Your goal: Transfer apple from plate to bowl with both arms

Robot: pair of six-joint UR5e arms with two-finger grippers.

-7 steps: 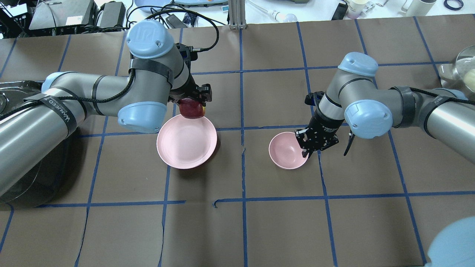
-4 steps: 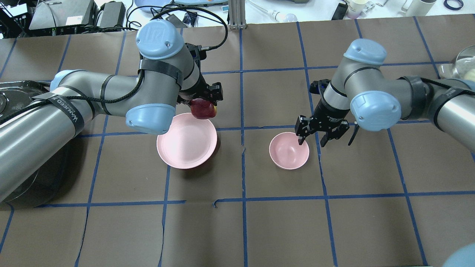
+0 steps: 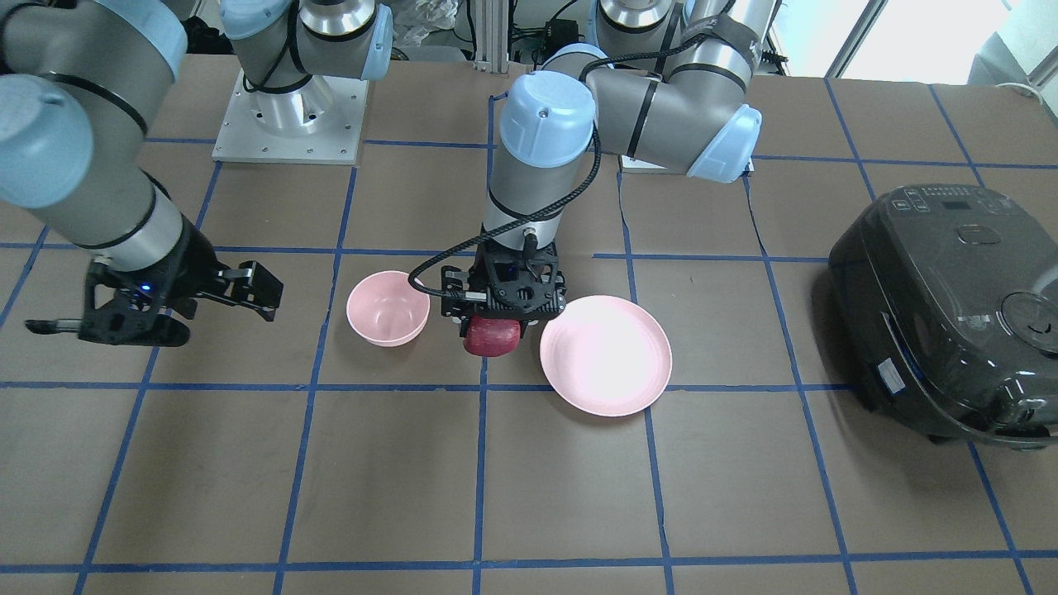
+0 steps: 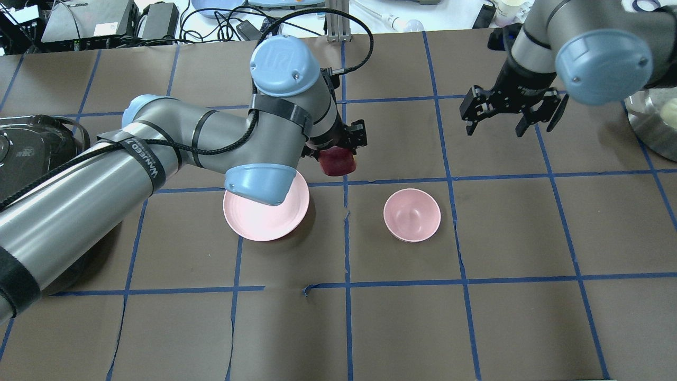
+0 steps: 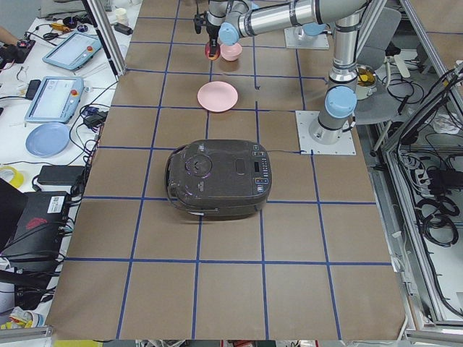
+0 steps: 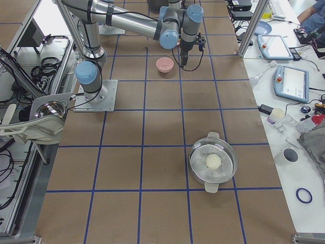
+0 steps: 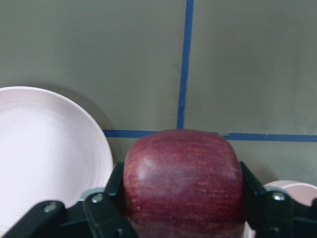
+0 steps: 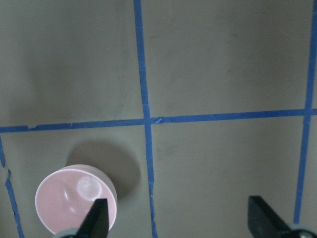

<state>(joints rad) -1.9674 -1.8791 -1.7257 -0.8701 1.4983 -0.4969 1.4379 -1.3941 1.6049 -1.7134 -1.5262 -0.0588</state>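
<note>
Clamped on the apple, the left gripper has left the plate for mid-frame; the right gripper, jaws apart, withdrew upper right. Centre over the bowl, lower before releasing

Lettering, overhead view. Reads "WANEED" in white capitals along the black strap wrapped round the left arm. Shows an embossed two-letter monogram, apparently "UR", on the top face of the light-blue joint cap of the same arm.

Lettering, front-facing view. Carries rows of small print and button markings on the control panel atop the black rice cooker on the table, all too small to read. Bears a small white sticker low on the cooker's side, likewise illegible.

Wrist views and side views: no legible text.
</note>
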